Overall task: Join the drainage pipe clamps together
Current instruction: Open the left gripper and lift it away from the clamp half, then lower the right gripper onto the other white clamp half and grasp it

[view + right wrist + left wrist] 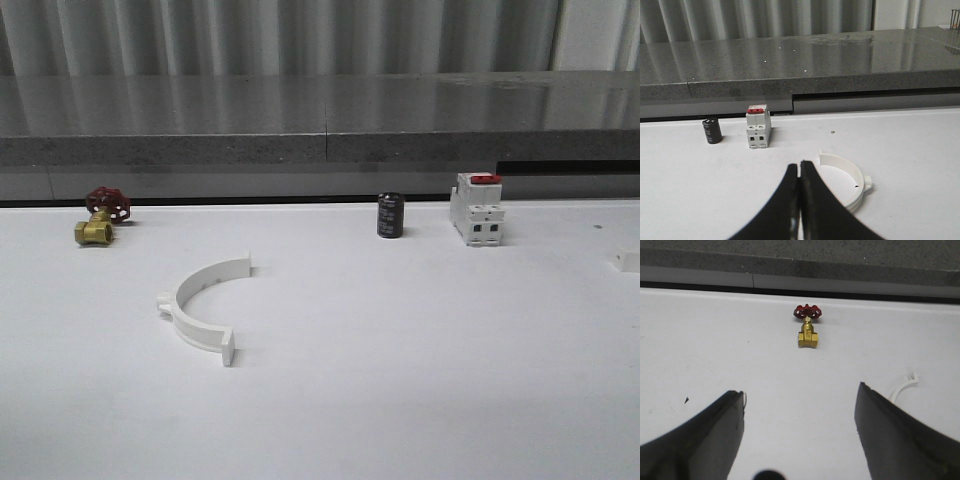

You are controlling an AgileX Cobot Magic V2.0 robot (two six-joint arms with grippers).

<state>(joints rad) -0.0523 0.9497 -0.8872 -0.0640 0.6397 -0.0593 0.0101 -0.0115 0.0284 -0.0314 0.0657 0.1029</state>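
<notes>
Two white plastic half-ring pipe clamps lie apart on the white table (420,400), neither joined to the other. One clamp half (203,307) rests flat on the left part of the table in the front view, its curve bulging to the left, a small flat tab on the outside of the arc and a squared tab at each end; the left wrist view catches just its tip (903,386) beside the right-hand finger. The other clamp half (850,181) shows in the right wrist view, lying flat just beside the right claw, smooth-walled with a small tab on its outer curve.

No container is present. At the far left edge of the table sits a small brass valve with a red handwheel (100,215), metallic and knobbly. Near the back centre stands a short black cylinder (390,215), and just to its right an upright white block with a red top (476,208). Behind the table runs a grey speckled stone ledge (320,120).

The left claw (800,410) hovers above the bare table with its dark fingers (715,435) spread wide, gripping nothing, pointed toward the valve. The right claw (800,172) has its dark, tapering fingers (785,200) pressed together with nothing between them, well above the table.
</notes>
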